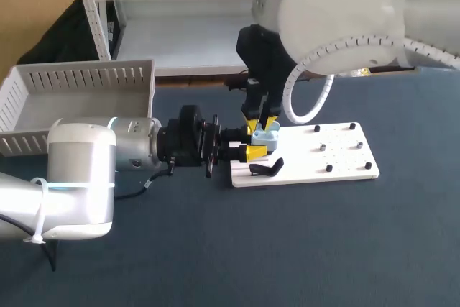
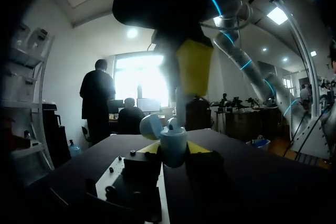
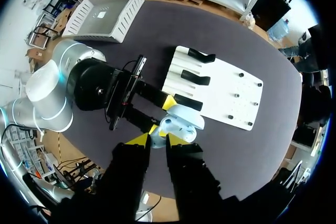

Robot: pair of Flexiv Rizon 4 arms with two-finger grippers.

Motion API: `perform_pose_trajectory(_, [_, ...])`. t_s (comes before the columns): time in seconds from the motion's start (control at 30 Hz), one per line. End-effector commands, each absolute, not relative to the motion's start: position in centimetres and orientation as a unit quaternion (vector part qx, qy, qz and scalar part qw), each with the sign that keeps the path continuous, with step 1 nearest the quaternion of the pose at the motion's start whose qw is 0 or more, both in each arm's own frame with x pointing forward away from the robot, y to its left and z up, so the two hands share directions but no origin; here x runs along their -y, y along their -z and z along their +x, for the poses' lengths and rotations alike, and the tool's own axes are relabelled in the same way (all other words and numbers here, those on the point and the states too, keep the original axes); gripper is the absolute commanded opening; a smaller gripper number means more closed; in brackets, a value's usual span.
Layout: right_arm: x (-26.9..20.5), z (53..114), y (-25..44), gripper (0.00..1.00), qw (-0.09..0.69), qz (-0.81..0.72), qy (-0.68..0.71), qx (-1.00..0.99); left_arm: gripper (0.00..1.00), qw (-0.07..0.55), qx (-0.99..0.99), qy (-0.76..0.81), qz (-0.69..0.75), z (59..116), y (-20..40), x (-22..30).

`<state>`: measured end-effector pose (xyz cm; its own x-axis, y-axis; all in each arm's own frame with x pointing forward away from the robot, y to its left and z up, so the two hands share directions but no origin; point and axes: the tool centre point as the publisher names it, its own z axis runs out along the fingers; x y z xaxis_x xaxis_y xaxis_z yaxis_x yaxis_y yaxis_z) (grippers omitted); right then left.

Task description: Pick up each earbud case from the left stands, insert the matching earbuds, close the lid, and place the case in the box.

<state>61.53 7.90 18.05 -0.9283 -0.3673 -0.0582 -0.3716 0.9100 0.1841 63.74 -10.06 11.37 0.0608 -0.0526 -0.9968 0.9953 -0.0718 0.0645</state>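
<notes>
A dark blue-grey tabletop (image 1: pixel 323 249) carries a white board (image 1: pixel 345 163) near its middle and a white slatted box (image 1: pixel 79 80) at its far left corner. Black stands (image 3: pixel 202 56) sit along the board's left end, with small black pegs dotted over the rest of it.

Your left gripper (image 2: pixel 174 149) reaches in level from the left. Its yellow tips are closed on either side of a pale blue earbud case (image 1: pixel 267 134), which it holds with the lid open over the board's left edge.

Your right gripper (image 3: pixel 157 140) hangs straight above the case. Its fingers are nearly together, pinching what looks like a small pale earbud (image 3: pixel 156 141).
</notes>
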Motion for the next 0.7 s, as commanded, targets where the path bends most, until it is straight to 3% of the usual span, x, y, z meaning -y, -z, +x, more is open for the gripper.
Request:
perform_pose_trajectory(0.03, [-7.99, 61.94, -17.88, 0.00, 0.008, -0.187, -0.096, -0.978, 0.00, 0.510, -0.452, 0.515, 0.521, 63.80, -11.30, 10.07])
perform_pose_trajectory(0.7, [-7.68, 62.27, -17.69, 0.00, 0.007, -0.176, -0.096, -0.980, 0.00, 0.510, -0.452, 0.515, 0.521, 63.80, -11.30, 10.07])
